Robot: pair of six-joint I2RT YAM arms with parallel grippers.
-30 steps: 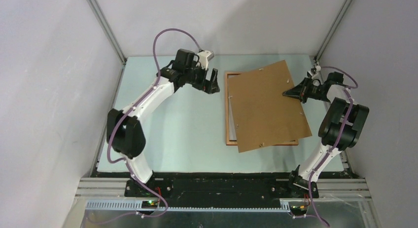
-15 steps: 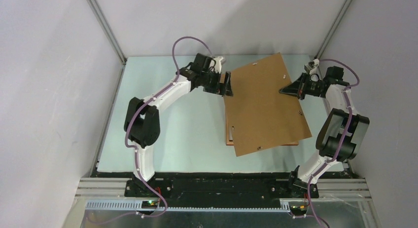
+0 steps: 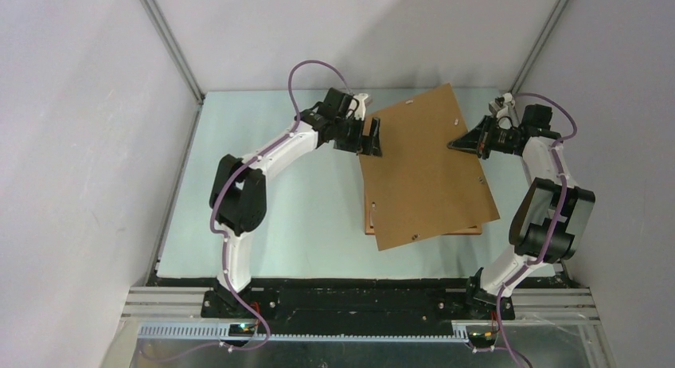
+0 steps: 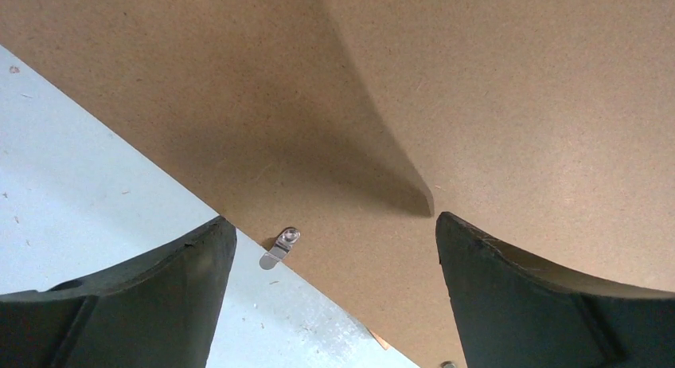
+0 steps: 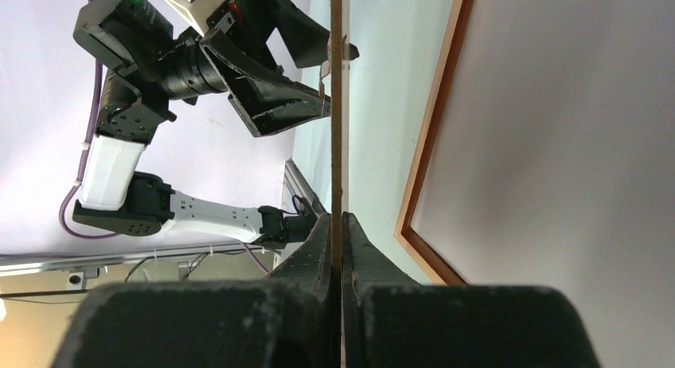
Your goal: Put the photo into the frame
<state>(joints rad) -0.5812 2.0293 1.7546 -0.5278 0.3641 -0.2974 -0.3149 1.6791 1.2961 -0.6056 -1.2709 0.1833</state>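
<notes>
A flat brown backing board point(image 3: 426, 177) hangs tilted over the frame point(image 3: 367, 213), which lies on the table with only its left moulding and a bit of its near side showing. My right gripper point(image 3: 455, 143) is shut on the board's right edge, seen edge-on point(image 5: 336, 105) between the fingers in the right wrist view. There the orange-brown frame point(image 5: 430, 145) holds a plain pale sheet point(image 5: 557, 145), apparently the photo, white back up. My left gripper point(image 3: 372, 137) is open at the board's left edge; a metal turn clip point(image 4: 280, 247) shows between its fingers point(image 4: 159, 288).
The pale green table mat point(image 3: 278, 217) stretches left of the frame. Grey enclosure walls with aluminium posts point(image 3: 171, 45) close in the back and sides. The right arm's elbow point(image 3: 553, 217) stands close to the right wall.
The left arm has swung right, from a hand's width off to the board's left edge. The right gripper has carried the board's far end slightly up and back.
</notes>
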